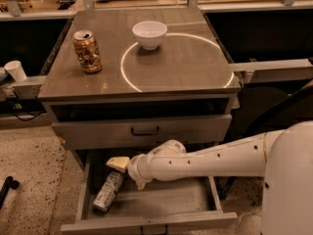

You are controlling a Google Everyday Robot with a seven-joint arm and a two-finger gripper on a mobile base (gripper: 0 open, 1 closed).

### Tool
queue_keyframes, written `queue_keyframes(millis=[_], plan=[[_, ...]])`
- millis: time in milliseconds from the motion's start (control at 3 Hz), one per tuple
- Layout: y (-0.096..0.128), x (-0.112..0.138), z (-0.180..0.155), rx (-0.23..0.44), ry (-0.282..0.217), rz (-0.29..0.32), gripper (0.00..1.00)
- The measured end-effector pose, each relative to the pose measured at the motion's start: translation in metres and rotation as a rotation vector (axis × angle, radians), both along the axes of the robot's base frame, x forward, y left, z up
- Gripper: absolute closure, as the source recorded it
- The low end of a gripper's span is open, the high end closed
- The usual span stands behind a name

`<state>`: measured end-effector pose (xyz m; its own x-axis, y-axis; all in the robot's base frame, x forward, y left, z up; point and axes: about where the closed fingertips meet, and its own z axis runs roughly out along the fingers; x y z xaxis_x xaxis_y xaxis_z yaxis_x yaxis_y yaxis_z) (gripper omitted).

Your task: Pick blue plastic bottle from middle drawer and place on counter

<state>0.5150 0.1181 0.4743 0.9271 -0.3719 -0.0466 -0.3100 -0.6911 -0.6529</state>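
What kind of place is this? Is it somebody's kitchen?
Probably a robot test lab, not a home kitchen. The counter has a white circle marked on it, with a bowl and a can, and a robot's gripper reaches into the open middle drawer by the blue plastic bottle.

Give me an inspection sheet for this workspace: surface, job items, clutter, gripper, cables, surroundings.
Surface: counter, flat, marked with a white circle.
Job's things: blue plastic bottle lying on its side, left part of the open middle drawer.
Clutter: gold can and white bowl standing on the counter.
Gripper: gripper inside the drawer, fingers open, at the bottle's far end, not holding it.
Cables: dark cable at left, below the counter.
Surroundings: speckled floor; white cup at left; shut drawer with bar handle above.
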Motion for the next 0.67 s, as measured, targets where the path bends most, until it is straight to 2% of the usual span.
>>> queue_keyframes(millis=[333,667], plan=[[0.0030,0.0062,-0.0055,0.006,-0.016,-0.011,0.24],[0.0102,0.0102,-0.0113,-0.003,-0.015,-0.009,0.24]])
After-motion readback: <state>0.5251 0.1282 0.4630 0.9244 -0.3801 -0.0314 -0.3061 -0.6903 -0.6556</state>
